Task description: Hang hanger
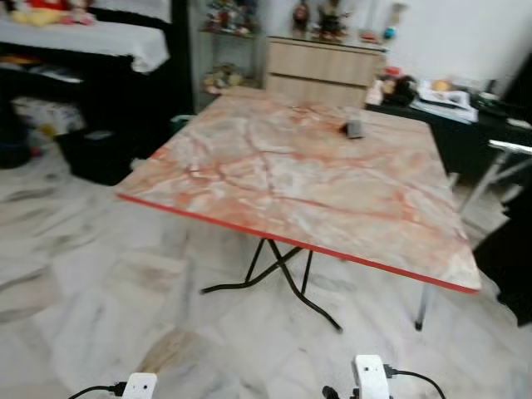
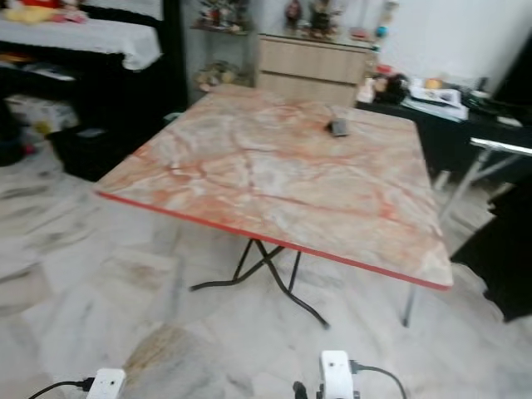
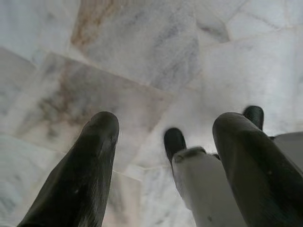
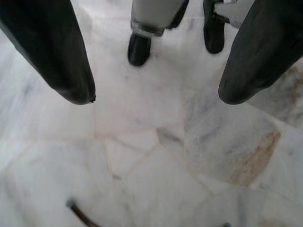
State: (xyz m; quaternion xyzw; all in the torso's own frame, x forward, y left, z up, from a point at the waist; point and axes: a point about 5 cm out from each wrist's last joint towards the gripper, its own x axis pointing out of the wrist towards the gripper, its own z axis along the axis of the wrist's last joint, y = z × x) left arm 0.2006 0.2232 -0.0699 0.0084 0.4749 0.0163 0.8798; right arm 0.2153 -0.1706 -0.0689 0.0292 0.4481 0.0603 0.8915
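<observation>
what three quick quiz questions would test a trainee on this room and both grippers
1. True or false: the small dark flat object lies on the pink marbled folding table.
2. What stands behind the table: A) pale wooden drawer chest B) fridge C) sofa?
3. Over what do the left gripper and right gripper hang, fingers spread?

Key: 1 true; 2 A; 3 the white marble tiled floor.
</observation>
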